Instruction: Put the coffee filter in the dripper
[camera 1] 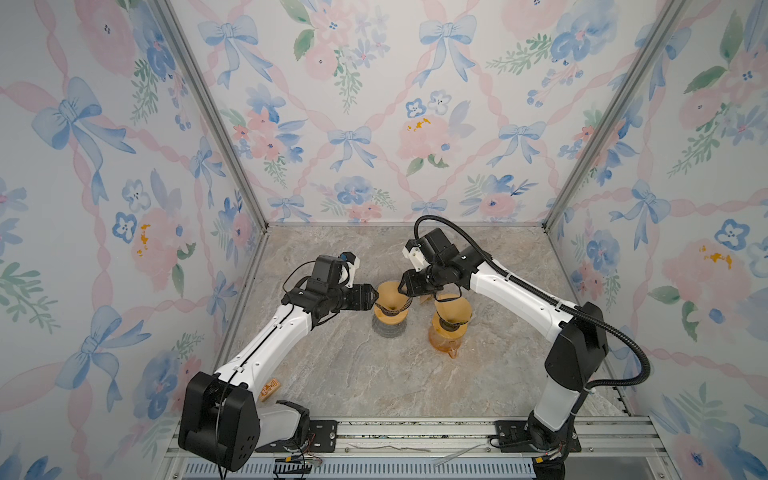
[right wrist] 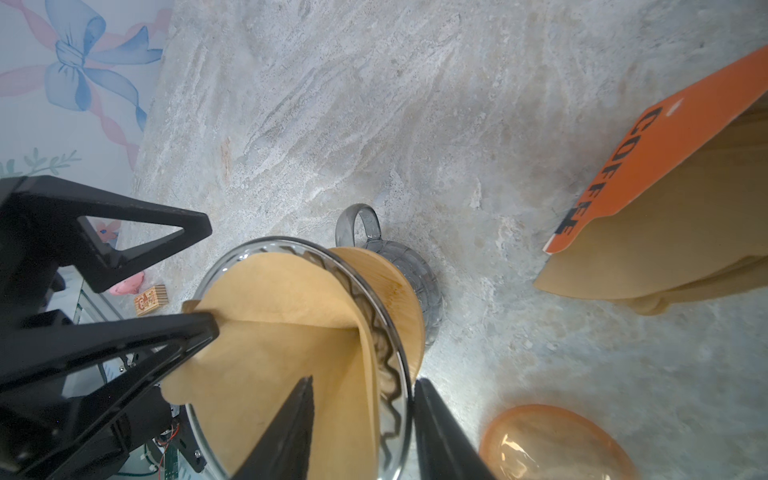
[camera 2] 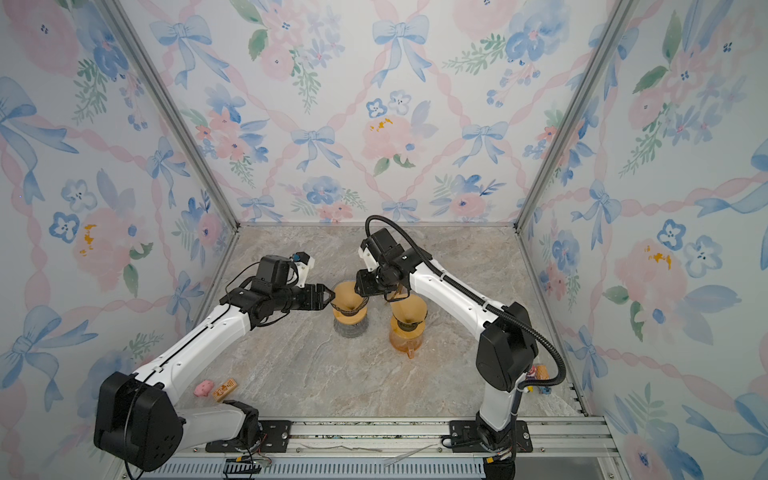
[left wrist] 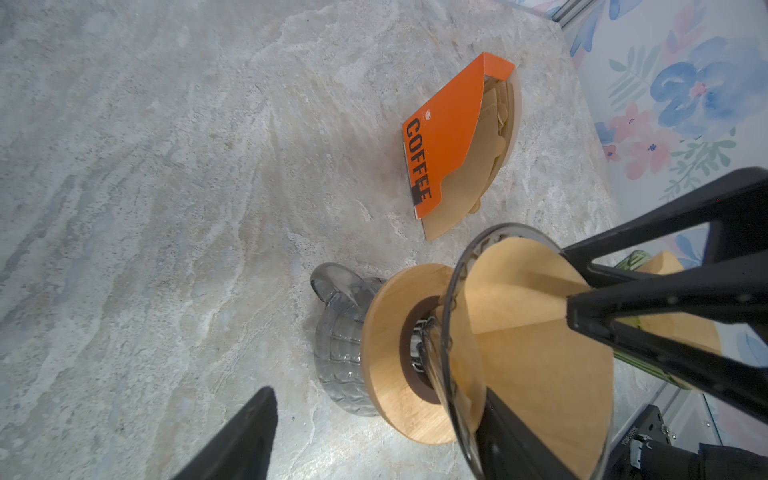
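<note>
Shows the coffee filter [right wrist: 291, 299] seated inside the glass dripper [right wrist: 388, 357], mid-table. Finds left gripper [camera 1: 374, 297] and right gripper [right wrist: 365, 381] both spread, straddling its rim, clamping nothing. Reads "COFFEE" in black on the orange pack [left wrist: 449, 137] just right of it.

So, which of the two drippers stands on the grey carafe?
The dripper between the left gripper and right gripper; the other dripper stands on an orange carafe.

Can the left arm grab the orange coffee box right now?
Probably not directly: the dripper and the right pincer stand between the left pincer and the orange box, so it would need to go around them.
</note>
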Available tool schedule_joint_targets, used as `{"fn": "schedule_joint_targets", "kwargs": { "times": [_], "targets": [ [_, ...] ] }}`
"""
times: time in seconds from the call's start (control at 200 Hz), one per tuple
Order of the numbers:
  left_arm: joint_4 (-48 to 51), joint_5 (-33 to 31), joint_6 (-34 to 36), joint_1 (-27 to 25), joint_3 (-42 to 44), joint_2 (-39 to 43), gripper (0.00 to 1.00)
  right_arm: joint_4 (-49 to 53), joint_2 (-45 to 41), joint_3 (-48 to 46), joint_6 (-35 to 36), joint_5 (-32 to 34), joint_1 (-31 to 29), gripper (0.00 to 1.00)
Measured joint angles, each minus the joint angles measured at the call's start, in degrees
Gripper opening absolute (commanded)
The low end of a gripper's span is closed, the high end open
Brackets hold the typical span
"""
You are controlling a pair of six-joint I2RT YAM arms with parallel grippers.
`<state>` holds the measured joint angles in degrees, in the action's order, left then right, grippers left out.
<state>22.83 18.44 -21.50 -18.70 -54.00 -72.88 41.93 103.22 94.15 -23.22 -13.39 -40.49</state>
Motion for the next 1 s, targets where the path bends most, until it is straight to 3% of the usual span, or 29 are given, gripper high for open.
{"fn": "schedule_joint_targets", "kwargs": {
  "times": [0.235,0.995],
  "targets": [
    [0.04,0.07,0.00,0.44,0.28,1.09,0.77,-0.66,0.00,0.00,-0.39,-0.57,0.00,0.39],
    [0.00,1.99,-0.04,0.81,1.57,6.21,0.85,-1.09,-1.97,-2.14,0.11,2.84,-0.09,0.50]
  ]
}}
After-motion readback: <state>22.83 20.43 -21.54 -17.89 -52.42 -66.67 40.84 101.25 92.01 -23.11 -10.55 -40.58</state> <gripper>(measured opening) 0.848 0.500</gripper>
